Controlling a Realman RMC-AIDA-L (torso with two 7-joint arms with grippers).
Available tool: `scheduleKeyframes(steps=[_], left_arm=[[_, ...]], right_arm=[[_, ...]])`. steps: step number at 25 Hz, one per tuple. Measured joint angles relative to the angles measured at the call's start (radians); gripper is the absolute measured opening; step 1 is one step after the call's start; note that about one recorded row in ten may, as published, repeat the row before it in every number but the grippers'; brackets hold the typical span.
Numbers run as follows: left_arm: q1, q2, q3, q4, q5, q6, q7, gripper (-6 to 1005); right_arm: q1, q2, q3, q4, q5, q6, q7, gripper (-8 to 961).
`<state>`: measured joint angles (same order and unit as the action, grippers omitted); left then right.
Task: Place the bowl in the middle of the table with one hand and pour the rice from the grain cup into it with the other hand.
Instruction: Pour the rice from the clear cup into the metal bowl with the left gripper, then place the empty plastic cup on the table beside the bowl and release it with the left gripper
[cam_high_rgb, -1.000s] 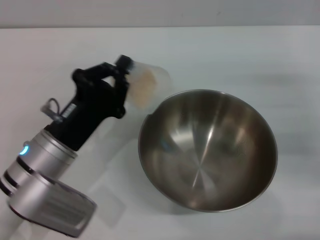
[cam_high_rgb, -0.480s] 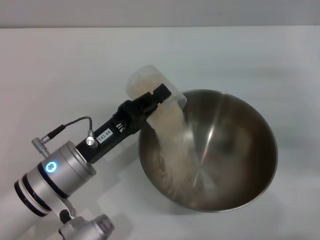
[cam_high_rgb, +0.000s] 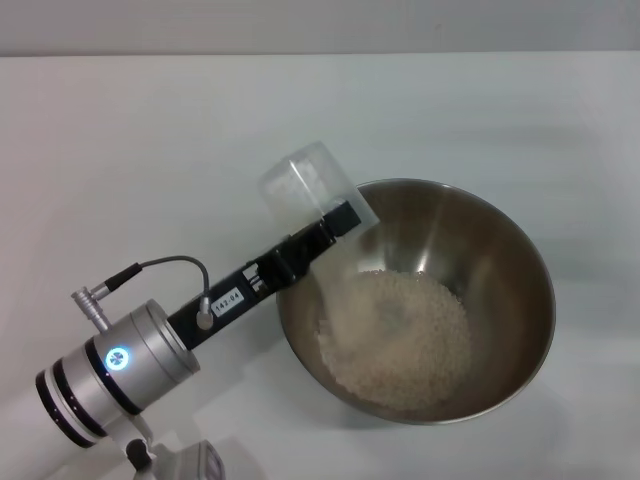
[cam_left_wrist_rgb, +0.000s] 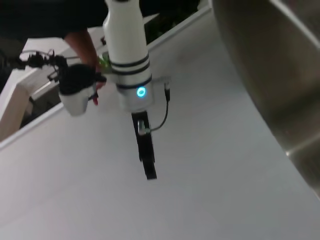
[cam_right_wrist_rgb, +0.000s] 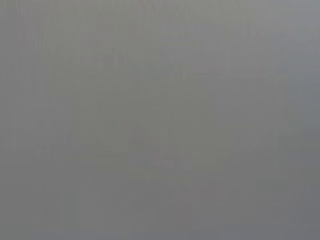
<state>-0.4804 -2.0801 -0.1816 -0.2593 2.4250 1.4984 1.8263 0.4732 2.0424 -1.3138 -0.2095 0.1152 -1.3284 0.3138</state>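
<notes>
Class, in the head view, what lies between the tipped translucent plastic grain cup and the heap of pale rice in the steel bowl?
A thin stream of falling rice lies between grain cup and heap.

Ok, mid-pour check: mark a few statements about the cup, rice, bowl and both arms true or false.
1. The rice lies in the bowl. True.
2. The grain cup stands upright. False: the left gripper holds it in its jaws, tipped over the bowl's rim.
3. The grain cup looks full. False: it looks empty.
4. The right gripper grips the bowl. False: it hangs apart from the bowl, over the table.
5. The bowl sits on the table, mouth up. True.
</notes>
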Motion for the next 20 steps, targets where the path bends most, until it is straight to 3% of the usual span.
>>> scheduleKeyframes(steps=[13, 20], left_arm=[[0.007, 0.000, 0.003, -0.015, 0.009, -0.003, 0.035, 43], [0.032, 0.004, -0.066, -0.067, -0.002, 0.044, -0.284, 45]], right_arm=[[0.007, -0.001, 0.001, -0.002, -0.005, 0.003, -0.020, 511], [0.025, -0.001, -0.001, -0.007, -0.008, 0.060, -0.008, 511]])
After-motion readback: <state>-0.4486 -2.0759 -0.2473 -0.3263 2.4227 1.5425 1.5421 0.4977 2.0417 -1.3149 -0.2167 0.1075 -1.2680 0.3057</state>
